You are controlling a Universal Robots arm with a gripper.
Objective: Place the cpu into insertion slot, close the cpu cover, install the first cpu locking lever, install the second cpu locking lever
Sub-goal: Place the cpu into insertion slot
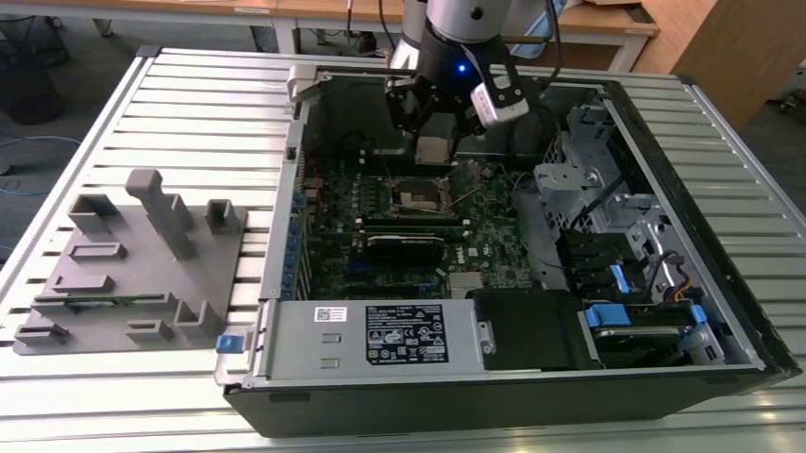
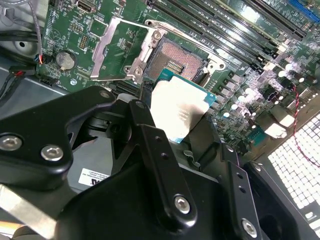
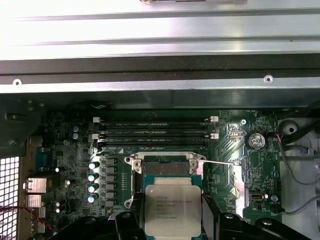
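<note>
Black fingers (image 3: 210,215) of the gripper (image 3: 170,216) are closed on two opposite edges of the cpu (image 3: 172,210), holding it clear of the board. In the first wrist view its pale metal top faces the camera and covers the near edge of the insertion slot (image 3: 166,169), whose dark centre lies bare between the chip and the long memory slots (image 3: 155,127).

From a slant, the second wrist view shows the cpu (image 2: 180,107) hanging apart from the insertion slot (image 2: 175,59). It also shows the cpu cover (image 2: 103,45) swung open to one side of the socket, with green board visible through its cutout, and a coin battery (image 2: 65,60) beyond it.

The exterior view gives the wider setting. The arm (image 1: 454,28) comes down from the top edge into the far end of an open computer case (image 1: 283,236) lying on a slatted table (image 1: 189,113). Its wrist points downward and the gripper (image 1: 432,132) carries the cpu (image 1: 432,149) above the board, near the insertion slot (image 1: 418,195) but not in it. A grey moulded fixture (image 1: 139,264) sits on the table at the exterior view's left, well apart from the case.
</note>
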